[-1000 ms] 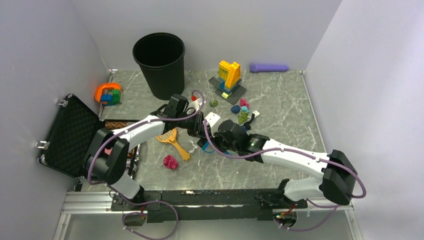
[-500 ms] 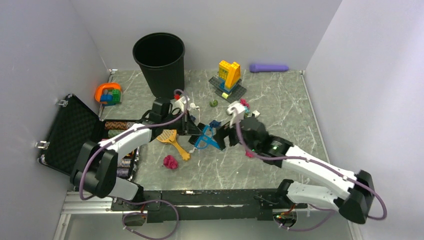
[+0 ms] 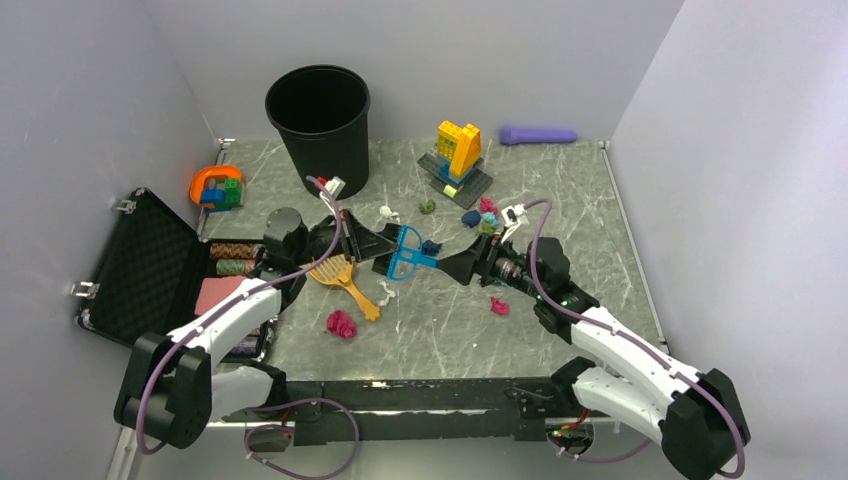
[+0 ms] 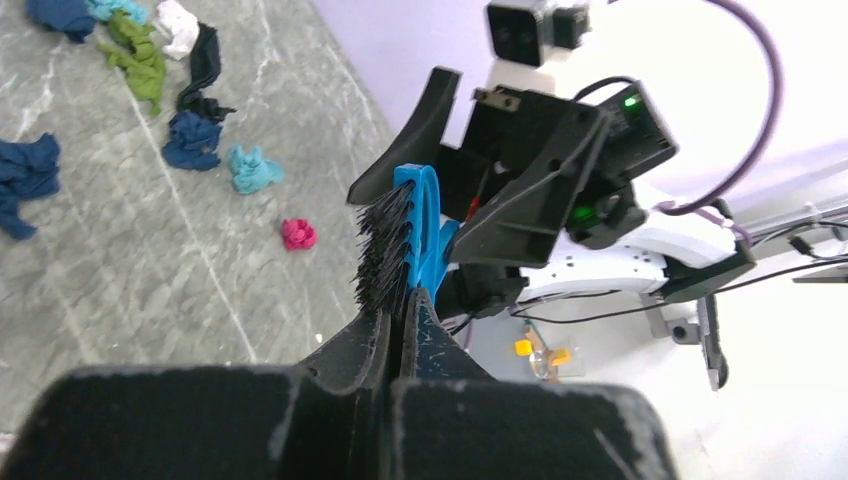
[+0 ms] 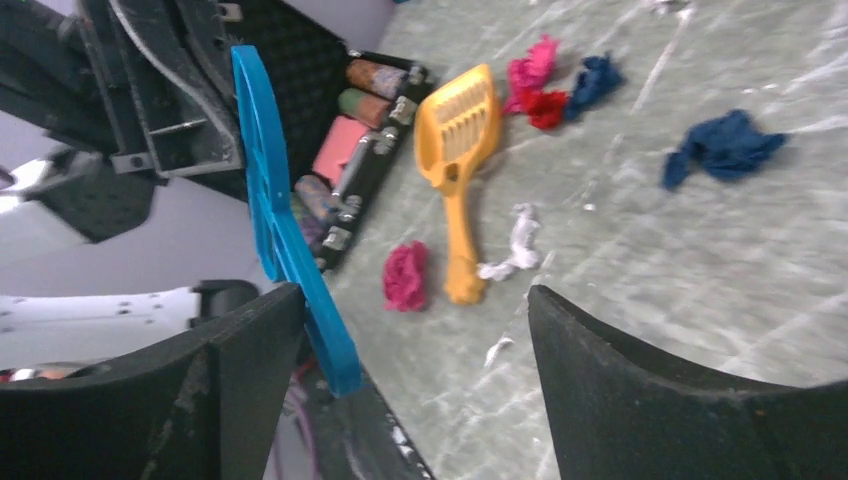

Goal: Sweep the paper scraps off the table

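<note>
My left gripper [image 3: 375, 243] [image 4: 400, 300] is shut on the head end of a blue brush [image 3: 405, 252] [image 4: 425, 225] with black bristles, held above the table [image 3: 580, 200]. My right gripper [image 3: 455, 268] [image 5: 415, 300] stands open at the brush's [image 5: 275, 215] handle end, which lies beside its left finger. Paper scraps lie around: a magenta wad [image 3: 342, 323] [image 5: 405, 275], a pink one [image 3: 498, 306] [image 4: 297, 233], a mixed cluster [image 3: 483, 218], navy wads [image 4: 25, 175] [image 5: 725, 145] and a teal one [image 4: 250, 168].
An orange slotted scoop [image 3: 345, 278] [image 5: 455, 140] lies left of centre. A black bin [image 3: 318, 128] stands at the back, with a yellow-and-blue brick build [image 3: 458, 152] and a purple cylinder [image 3: 538, 135]. An open black case [image 3: 145, 265] sits on the left.
The right gripper opened, released the brush and drew back to the right. The left arm pulled back left, keeping the brush and carrying it slightly farther up the table.
</note>
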